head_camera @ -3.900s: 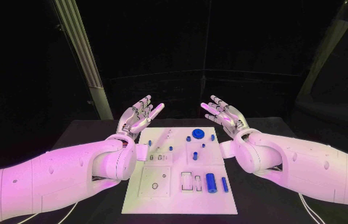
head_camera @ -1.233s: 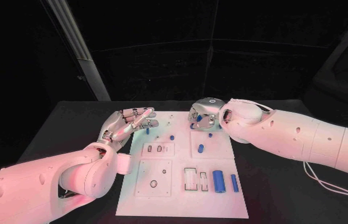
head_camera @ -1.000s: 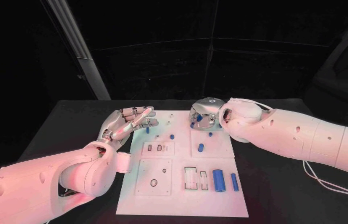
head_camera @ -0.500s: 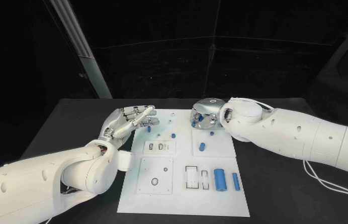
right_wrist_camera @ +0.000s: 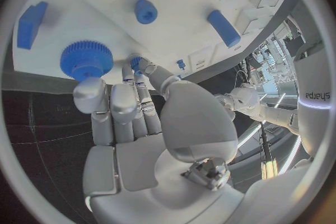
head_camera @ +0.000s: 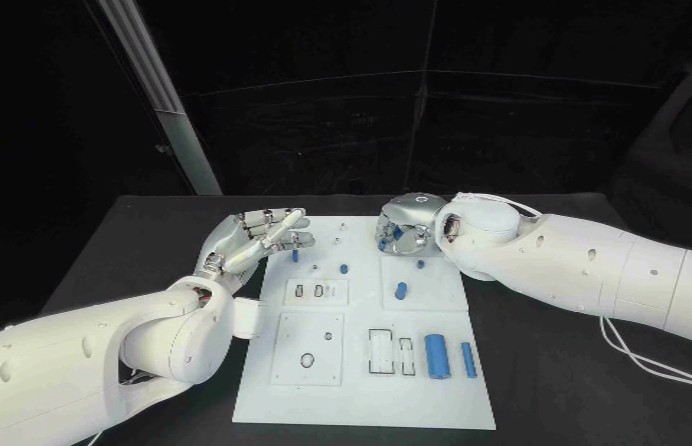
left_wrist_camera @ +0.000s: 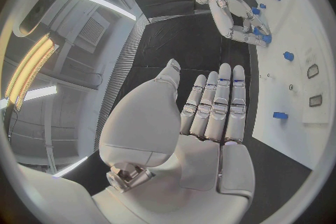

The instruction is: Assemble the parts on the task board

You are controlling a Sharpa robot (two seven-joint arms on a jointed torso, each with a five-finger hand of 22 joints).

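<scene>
Task board [head_camera: 361, 386]: white plate at the centre of the black table [head_camera: 130, 236], long axis running away from the robot. Used below as the landmark.

Blue parts on the board:
- Large cylinder [head_camera: 436, 355] and slimmer bar [head_camera: 469, 359], side by side near the board's near right corner.
- Short pin [head_camera: 400, 290] lying right of the board's centre.
- Small peg [head_camera: 343, 266] left of that pin; another small peg [head_camera: 296, 256] close to the board's left edge.
- Toothed gear [right_wrist_camera: 86, 59] at the board's far right corner, close to the right hand's fingertips [right_wrist_camera: 105, 95]; contact between them cannot be confirmed.
- Round knob [right_wrist_camera: 145, 11], a second short cylinder [right_wrist_camera: 224, 28] and a rectangular block [right_wrist_camera: 29, 23] visible in the right wrist view, further in on the board from the gear.

Lettering: "sharpa" printed on the white arm casing [right_wrist_camera: 311, 95], read in the right wrist view. No other legible writing.

Right hand [head_camera: 407, 228]: over the board's far right corner, palm turned down, fingers curled toward the board surface with tips gathered about a small blue part beside the gear. Nothing seen lifted; whether the small part is actually grasped cannot be determined.

Left hand [head_camera: 254, 240]: beside the board's far left edge, palm turned inward toward the board, fingers extended and held close together, thumb set apart. Holding nothing. In the left wrist view, left hand [left_wrist_camera: 210, 117] flat with straight fingers pointing along the board's edge.
</scene>
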